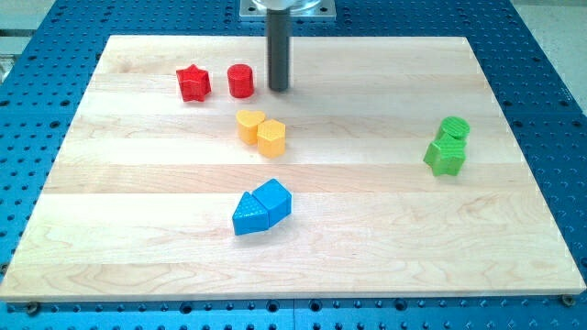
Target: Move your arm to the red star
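Note:
The red star (193, 82) lies on the wooden board (138, 211) near the view's top left. A red cylinder (240, 81) stands just to its right. My tip (279, 89) is at the lower end of the dark rod, just right of the red cylinder and about two block widths right of the red star. It touches neither block.
Two yellow blocks (261, 132) sit together below my tip. Two blue blocks (261, 208) lie together near the board's middle bottom. A green cylinder and a green star (447, 147) sit together at the view's right. The board ends in a blue perforated table.

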### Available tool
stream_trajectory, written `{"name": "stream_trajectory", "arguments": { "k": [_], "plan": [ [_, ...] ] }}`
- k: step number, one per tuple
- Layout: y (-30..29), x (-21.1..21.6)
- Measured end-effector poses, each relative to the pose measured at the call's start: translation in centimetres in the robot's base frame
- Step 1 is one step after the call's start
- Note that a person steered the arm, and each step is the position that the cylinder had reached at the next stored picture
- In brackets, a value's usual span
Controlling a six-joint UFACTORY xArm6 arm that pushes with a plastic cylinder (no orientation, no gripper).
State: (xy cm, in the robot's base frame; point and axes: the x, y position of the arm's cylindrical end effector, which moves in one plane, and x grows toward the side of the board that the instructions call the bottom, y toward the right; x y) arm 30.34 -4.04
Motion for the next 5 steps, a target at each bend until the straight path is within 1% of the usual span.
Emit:
{"name": "stream_trajectory", "arguments": {
  "k": [1, 2, 3, 4, 5],
  "plan": [
    [0.7, -6.6],
    [-8.0, -6.5],
    [-8.9, -5.9],
    [-8.9, -7.2],
    [-11.1, -3.5]
  ]
}}
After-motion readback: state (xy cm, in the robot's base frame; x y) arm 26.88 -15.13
